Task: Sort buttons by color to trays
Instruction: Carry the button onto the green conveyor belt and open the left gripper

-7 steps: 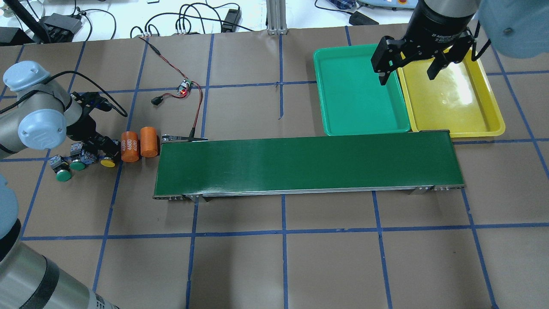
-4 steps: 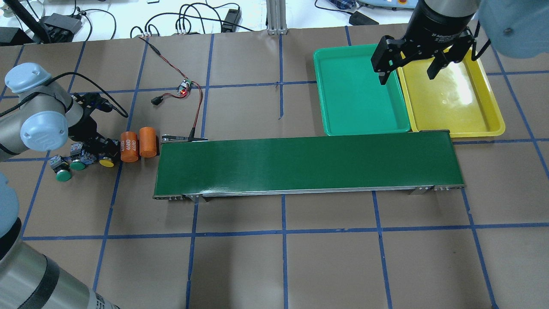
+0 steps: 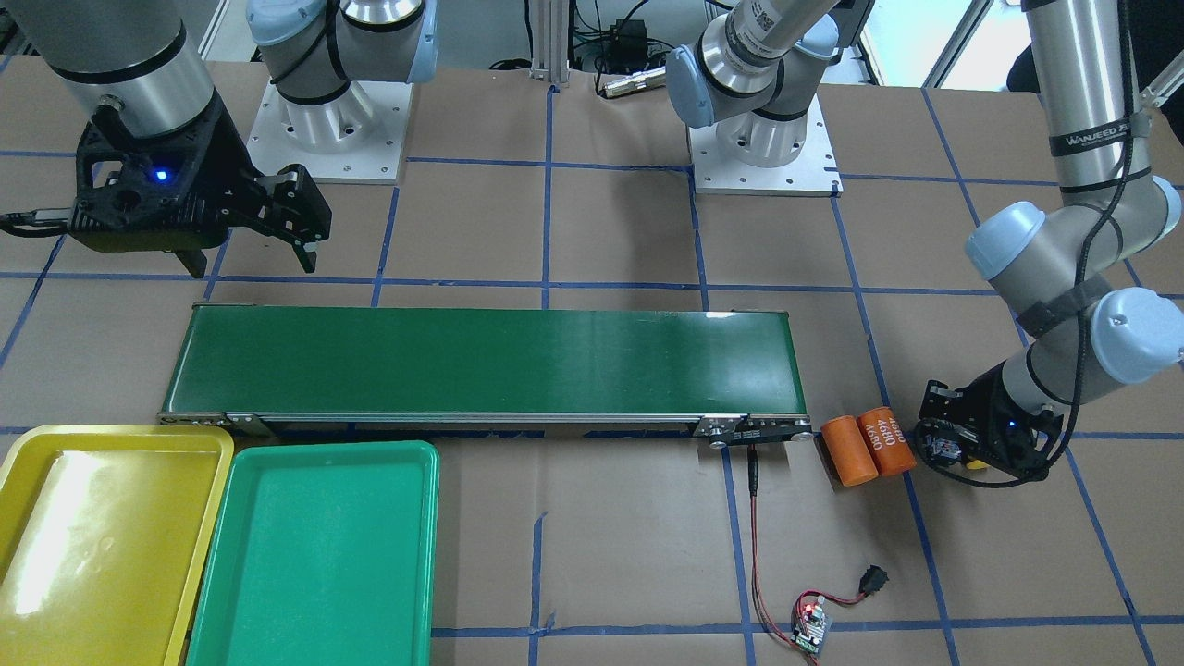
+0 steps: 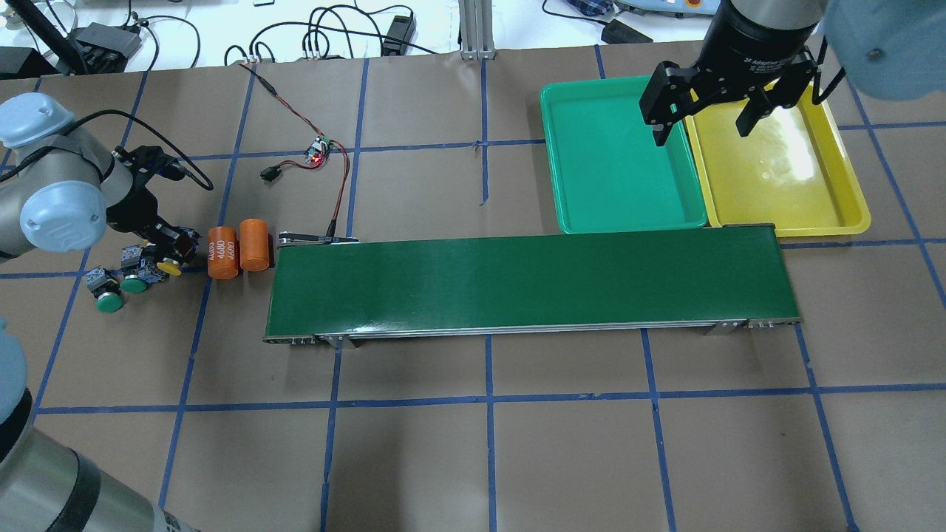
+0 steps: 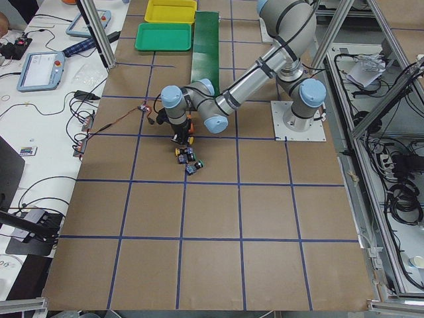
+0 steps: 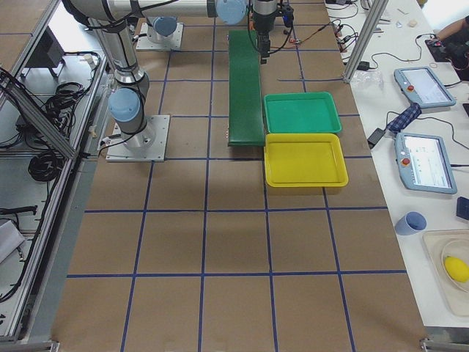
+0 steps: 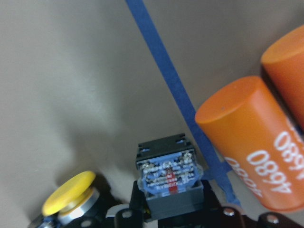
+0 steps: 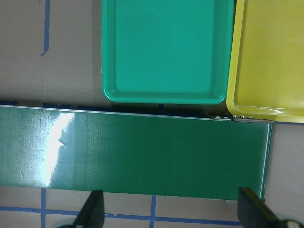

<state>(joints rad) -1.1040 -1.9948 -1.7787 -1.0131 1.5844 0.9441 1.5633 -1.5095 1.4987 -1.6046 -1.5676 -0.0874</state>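
Overhead exterior: 2 cylinders (image 4: 222, 252), maybe touching left tool (image 4: 176, 247).

I had the long dark-green conveyor belt (image 4: 528, 281) running left to right across the middle of the brown paper table (image 4: 591, 458), which was squared off with blue tape lines (image 4: 488, 399). Just off the belt's left end sat two orange cylinders (image 4: 238, 250) marked 4680, side by side and touching. Beyond them, on the far side, a small circuit board (image 4: 319, 150) showed a red light, with a red-and-black wire (image 4: 341, 193) running from it to the belt's left end and a black plug (image 4: 270, 173) lying nearby.
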